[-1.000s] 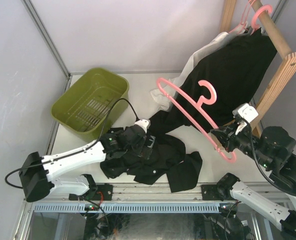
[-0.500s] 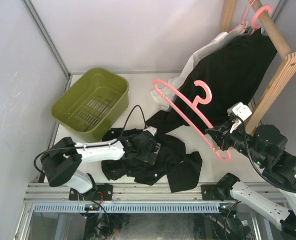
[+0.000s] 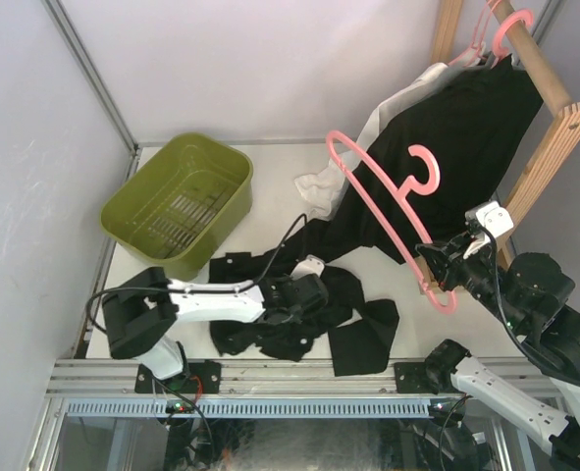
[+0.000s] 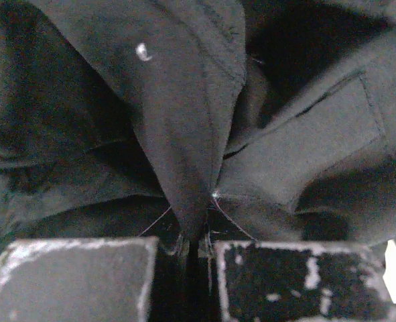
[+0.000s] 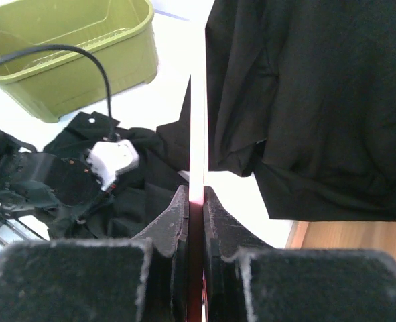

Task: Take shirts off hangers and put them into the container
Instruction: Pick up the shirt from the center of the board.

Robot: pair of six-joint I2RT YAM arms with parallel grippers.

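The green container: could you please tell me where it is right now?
In the top view the container sits at the far left corner of the table, just beyond the crumpled black shirt lying at the near edge.

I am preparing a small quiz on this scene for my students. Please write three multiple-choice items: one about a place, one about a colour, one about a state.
1. Where does the crumpled black shirt lie?
A. hung on the pole
B. folded on a shelf
C. on the table, near the container

2. What colour is the hanger in the right gripper?
A. pink
B. blue
C. white

3. The left gripper is:
A. open above the shirt
B. shut on a fold of the shirt
C. shut on a second hanger

Answers:
1 C: the top view shows it heaped on the table beside the green tub.
2 A: the thin bar clamped in that gripper is pink in both views.
3 B: the left wrist view shows black cloth pinched between the closed fingers.
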